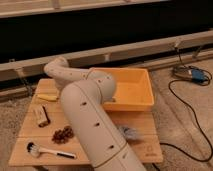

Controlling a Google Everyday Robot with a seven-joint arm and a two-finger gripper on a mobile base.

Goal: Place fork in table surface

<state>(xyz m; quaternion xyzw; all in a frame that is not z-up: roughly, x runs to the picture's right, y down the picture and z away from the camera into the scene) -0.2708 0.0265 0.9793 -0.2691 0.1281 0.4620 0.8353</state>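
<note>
Gripper hidden behind smooth cream arm (95, 125) over wooden-plank table surface (26, 131)

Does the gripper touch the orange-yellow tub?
Cannot tell. In the camera view, the robot's own arm hides the gripper, and with it any contact with the tub.

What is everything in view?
Table surface: one, light-brown wood, centre.
Tub: one, orange-yellow, table's back right.
Yellow item: one, back left.
Brown-and-white block: one, left side.
Brown cluster: one, front left.
Utensil: one, dark-and-white head, mostly white handle, front left.
Crumpled thing: one, bluish-grey, front right.
Cable: one, black, floor right.
Device: one, blue, floor right.
Arm: one, cream, over table.
End effector: hidden behind arm.
</note>
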